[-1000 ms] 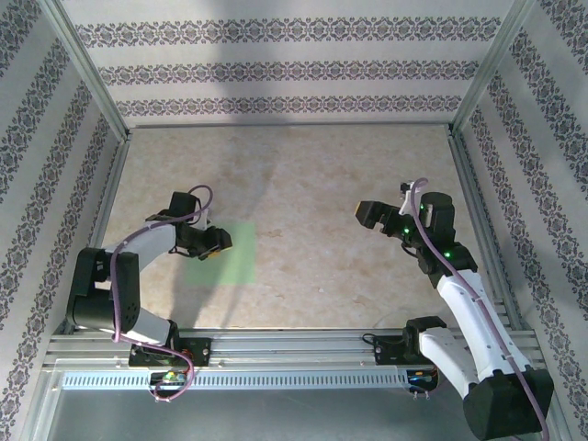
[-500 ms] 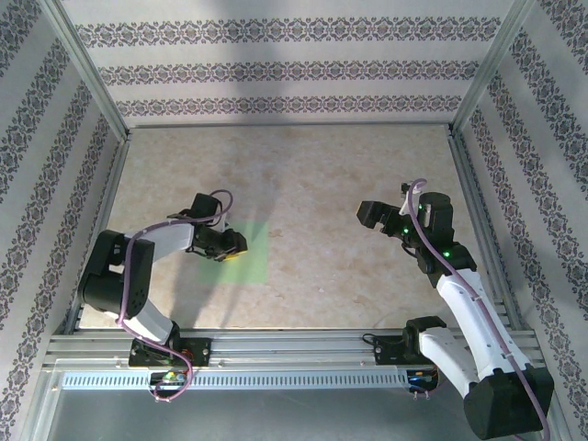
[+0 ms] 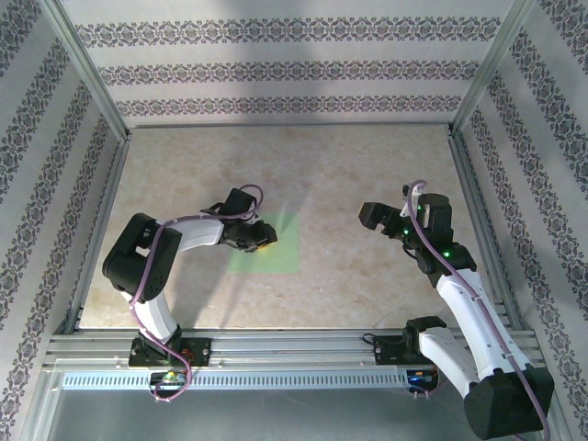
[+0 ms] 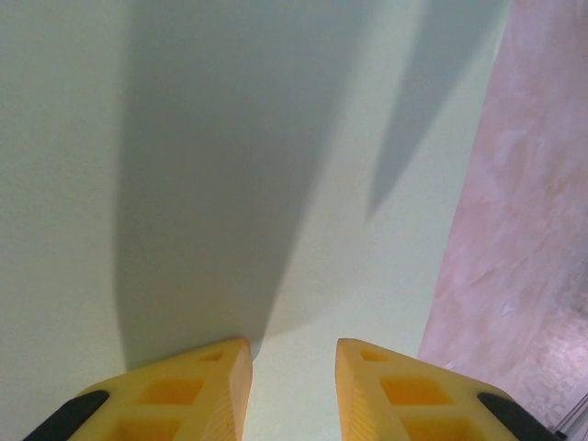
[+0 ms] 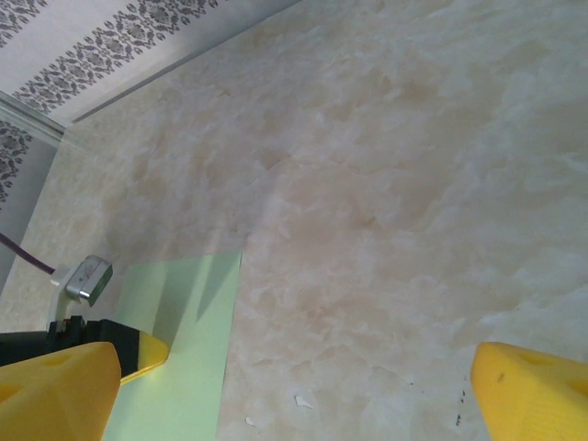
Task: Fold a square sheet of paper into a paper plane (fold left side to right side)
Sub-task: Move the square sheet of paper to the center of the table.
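Square sheet of paper (image 3: 280,255) lying flat on the surface (image 3: 349,156), left of centre. Left gripper (image 3: 263,237) low over the sheet, near its middle, fingers narrowly parted with nothing between them; whether the tips touch the paper cannot be told. Right gripper (image 3: 369,217), at 3 o'clock from the sheet and well apart, spread wide above bare surface.
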